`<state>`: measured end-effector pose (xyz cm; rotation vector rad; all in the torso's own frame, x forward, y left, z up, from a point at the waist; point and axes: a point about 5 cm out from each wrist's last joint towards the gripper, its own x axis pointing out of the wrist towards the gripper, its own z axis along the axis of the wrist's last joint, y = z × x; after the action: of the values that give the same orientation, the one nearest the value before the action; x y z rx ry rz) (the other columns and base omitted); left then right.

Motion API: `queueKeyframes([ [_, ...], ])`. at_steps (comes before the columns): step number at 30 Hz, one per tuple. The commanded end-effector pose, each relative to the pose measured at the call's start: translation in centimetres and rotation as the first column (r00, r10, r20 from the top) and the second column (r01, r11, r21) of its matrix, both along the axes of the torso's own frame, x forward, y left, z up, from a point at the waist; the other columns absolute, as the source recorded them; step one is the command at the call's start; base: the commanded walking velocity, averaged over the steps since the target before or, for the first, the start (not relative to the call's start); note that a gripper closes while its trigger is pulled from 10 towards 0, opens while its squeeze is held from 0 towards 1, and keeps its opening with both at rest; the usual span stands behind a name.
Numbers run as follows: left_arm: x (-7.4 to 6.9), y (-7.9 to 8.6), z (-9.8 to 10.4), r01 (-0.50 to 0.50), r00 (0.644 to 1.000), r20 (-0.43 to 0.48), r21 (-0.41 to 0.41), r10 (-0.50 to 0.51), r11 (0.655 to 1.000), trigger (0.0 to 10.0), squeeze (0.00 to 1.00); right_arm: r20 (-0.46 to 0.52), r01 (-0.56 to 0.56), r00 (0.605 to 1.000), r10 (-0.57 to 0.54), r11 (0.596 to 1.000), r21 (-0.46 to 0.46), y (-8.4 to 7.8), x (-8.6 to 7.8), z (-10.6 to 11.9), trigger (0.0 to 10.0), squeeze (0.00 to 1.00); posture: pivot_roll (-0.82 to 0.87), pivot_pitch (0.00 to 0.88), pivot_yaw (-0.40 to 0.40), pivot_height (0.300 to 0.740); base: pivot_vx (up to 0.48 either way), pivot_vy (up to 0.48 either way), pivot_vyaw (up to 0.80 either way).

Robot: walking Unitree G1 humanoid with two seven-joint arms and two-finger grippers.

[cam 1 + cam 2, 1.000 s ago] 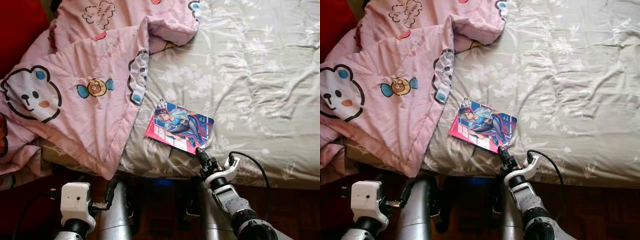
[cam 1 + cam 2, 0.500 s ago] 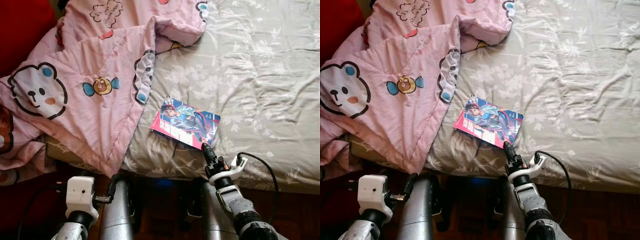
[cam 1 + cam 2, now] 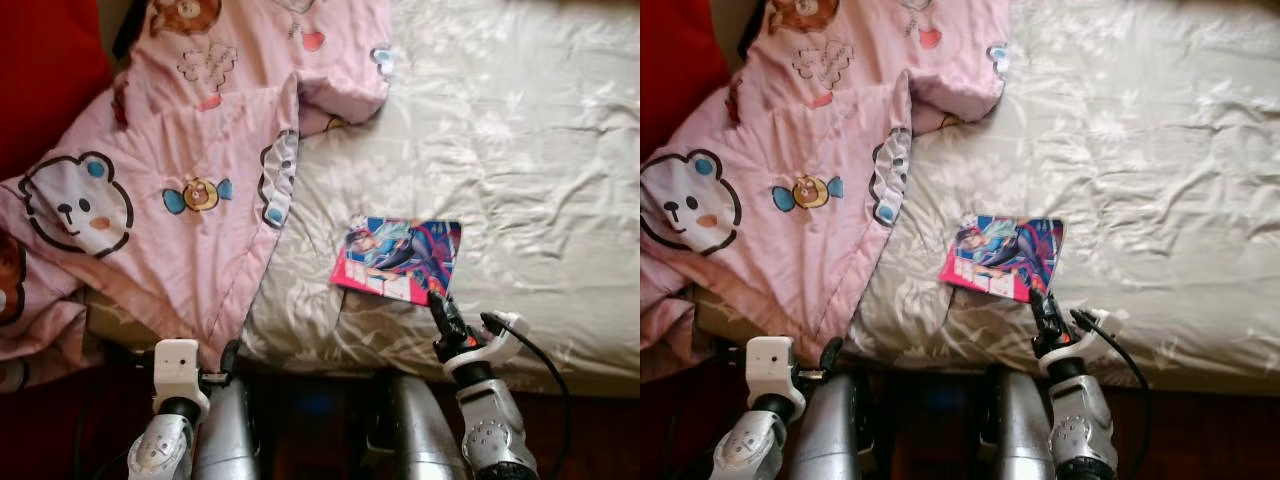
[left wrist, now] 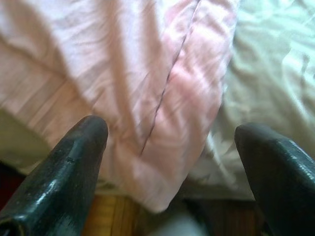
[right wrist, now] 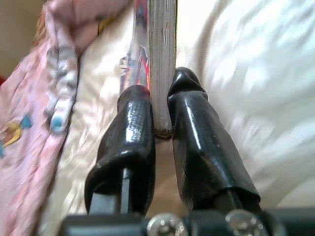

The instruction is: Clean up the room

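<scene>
I have the book (image 3: 400, 258) tilted up off the bed (image 3: 520, 150), close to the bed's near edge and roughly midway along it; its long axis runs along that edge, with the pink blanket (image 3: 190, 190) heaped toward the bed's left side, well apart from it. The right end effector (image 3: 437, 304) comes at the book from the near edge, fingers pointing toward the bed's far side, and meets the book's near right corner; the book therefore lies directly ahead of it and a little to the left.

From the right wrist view I can see the two black fingers (image 5: 133, 142) pressed onto the book's edge, one on the cover side and one on the underside, pinching the page block between them; the grip sits right at the corner, so I judge the book may pivot or sag as it is lifted.

The left end effector (image 4: 170, 162) hangs low by the bed's near left corner, its fingers spread wide, touching nothing, with the blanket's hanging hem ahead of it; the right arm is plainly the nearer one for the book.
</scene>
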<state>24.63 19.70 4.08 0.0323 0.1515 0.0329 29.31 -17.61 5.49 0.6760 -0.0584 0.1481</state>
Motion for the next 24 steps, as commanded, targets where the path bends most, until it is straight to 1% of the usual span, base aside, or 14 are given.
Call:
queueKeyframes([
  [1,-0.5,0.2,-1.6,-0.020,0.998,-0.052,-0.003,0.019,1.000,10.0,0.00,0.014,0.046,0.999,-0.046,0.997,-0.061,-0.4,-0.4,0.3,0.0,0.00,-0.01,0.118,-0.058,0.605,0.000,0.000,0.00],
  [4,0.1,0.2,-2.3,-0.027,0.997,-0.066,-0.008,0.026,1.000,10.0,0.00,0.046,0.098,0.995,-0.091,0.982,-0.164,-0.2,0.1,1.6,0.0,0.00,-0.02,0.079,-0.062,0.605,0.000,0.000,0.00],
  [5,0.2,0.3,-2.5,-0.037,0.997,-0.074,-0.020,0.035,0.999,10.0,0.00,0.048,0.100,0.995,-0.092,0.971,-0.218,0.0,0.1,1.7,9.2,0.00,-0.02,0.063,-0.064,0.605,0.000,0.000,0.00],
  [6,0.3,0.4,-2.7,-0.044,0.996,-0.081,-0.028,0.041,0.999,10.0,0.00,0.049,0.102,0.995,-0.092,0.962,-0.255,0.1,0.2,1.8,9.2,0.00,-0.03,0.058,-0.065,0.605,0.000,0.000,0.00],
  [7,0.5,0.4,-3.0,-0.052,0.995,-0.088,-0.041,0.048,0.998,10.0,0.00,0.048,0.109,0.994,-0.100,0.951,-0.290,0.1,0.2,1.9,10.0,0.00,-0.02,0.044,-0.068,0.605,0.000,0.000,0.00],
  [9,0.5,0.6,-3.5,-0.075,0.992,-0.108,-0.072,0.067,0.995,10.0,0.00,0.046,0.140,0.990,-0.132,0.932,-0.334,0.0,0.1,1.9,10.0,0.00,-0.03,0.030,-0.072,0.605,0.000,0.000,0.00],
  [10,0.5,0.6,-3.5,-0.075,0.992,-0.108,-0.072,0.067,0.995,10.0,0.00,0.046,0.140,0.990,-0.132,0.932,-0.334,0.0,0.1,1.9,10.0,0.00,-0.03,0.030,-0.072,0.605,0.000,0.000,0.00],
  [12,0.4,0.8,-4.2,-0.104,0.986,-0.144,-0.103,0.088,0.989,10.0,0.00,0.033,0.160,0.987,-0.158,0.933,-0.321,-0.1,0.0,1.6,10.0,0.00,-0.03,0.016,-0.074,0.605,0.000,0.000,0.00],
  [13,0.0,0.8,-5.3,-0.122,0.975,-0.201,-0.117,0.097,0.986,10.0,0.00,-0.004,0.174,0.982,-0.188,0.919,-0.354,-0.1,-0.5,0.9,10.0,0.00,-0.04,0.000,-0.079,0.610,0.000,0.000,0.00],
  [14,0.0,0.8,-5.3,-0.122,0.975,-0.201,-0.117,0.097,0.986,10.0,0.00,-0.004,0.174,0.982,-0.188,0.919,-0.354,-0.1,-0.5,0.9,10.0,0.00,-0.04,0.000,-0.079,0.610,0.000,0.000,0.00],
  [16,-0.1,0.6,-6.0,-0.129,0.967,-0.236,-0.126,0.097,0.984,10.0,0.00,-0.043,0.160,0.981,-0.189,0.915,-0.370,0.2,-0.6,0.3,10.0,0.00,-0.04,0.000,-0.080,0.630,0.000,0.000,0.00],
  [20,-0.2,0.1,-6.6,-0.122,0.958,-0.275,-0.126,0.083,0.985,10.0,0.00,-0.039,0.140,0.985,-0.169,0.908,-0.396,0.6,-0.7,0.3,10.0,0.00,-0.05,0.000,-0.075,0.645,0.000,0.000,0.00],
  [22,-0.3,0.1,-7.0,-0.145,0.947,-0.304,-0.137,0.098,0.980,10.0,0.00,-0.035,0.137,0.986,-0.166,0.900,-0.413,0.8,-0.5,0.4,10.0,0.00,-0.06,0.000,-0.072,0.660,0.000,0.000,0.00],
  [24,-0.3,0.2,-7.1,-0.156,0.945,-0.310,-0.143,0.106,0.977,10.0,0.00,-0.033,0.138,0.985,-0.167,0.897,-0.420,0.8,-0.4,0.4,10.0,0.00,-0.06,0.000,-0.070,0.665,0.000,0.000,0.00],
])
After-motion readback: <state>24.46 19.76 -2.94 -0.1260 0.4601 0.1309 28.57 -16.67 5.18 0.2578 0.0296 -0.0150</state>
